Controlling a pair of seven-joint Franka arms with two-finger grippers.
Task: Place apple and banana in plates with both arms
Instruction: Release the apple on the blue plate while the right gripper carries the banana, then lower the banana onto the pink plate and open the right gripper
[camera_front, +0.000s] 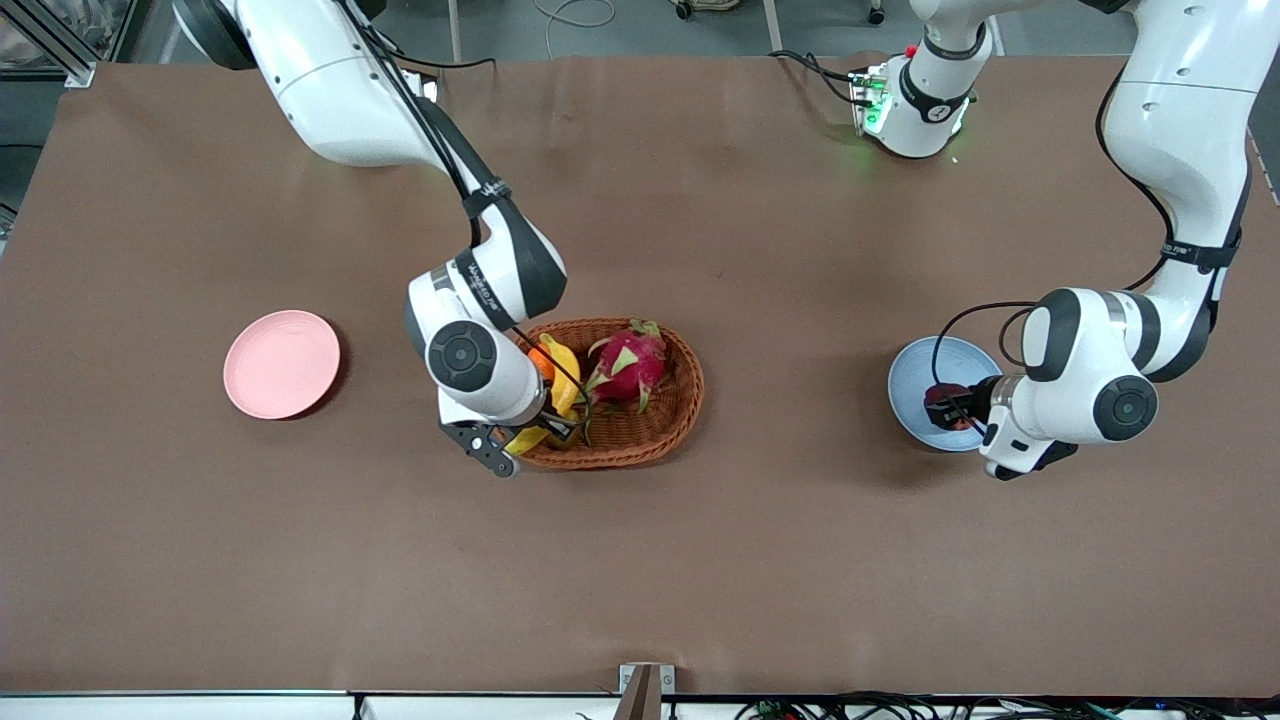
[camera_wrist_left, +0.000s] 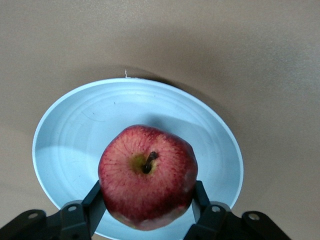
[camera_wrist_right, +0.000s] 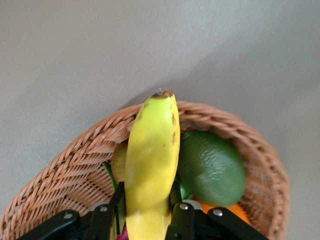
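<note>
My left gripper (camera_front: 957, 410) is opening around the dark red apple (camera_front: 943, 404) over the light blue plate (camera_front: 915, 375). In the left wrist view its fingers (camera_wrist_left: 95, 200) are on both sides of the apple (camera_wrist_left: 147, 182) above the plate (camera_wrist_left: 70, 135); I cannot tell whether the apple touches it. My right gripper (camera_front: 553, 408) is shut on the yellow banana (camera_front: 561, 385) over the end of the wicker basket (camera_front: 650, 440) toward the right arm's end. In the right wrist view the banana (camera_wrist_right: 150, 160) stands between the fingers (camera_wrist_right: 118, 202). The pink plate (camera_front: 281, 363) holds nothing.
The basket holds a pink dragon fruit (camera_front: 628, 363) and an orange fruit (camera_front: 541, 362). The right wrist view also shows a green fruit (camera_wrist_right: 212, 167) in the basket (camera_wrist_right: 65, 170). The pink plate lies toward the right arm's end, the blue plate toward the left arm's end.
</note>
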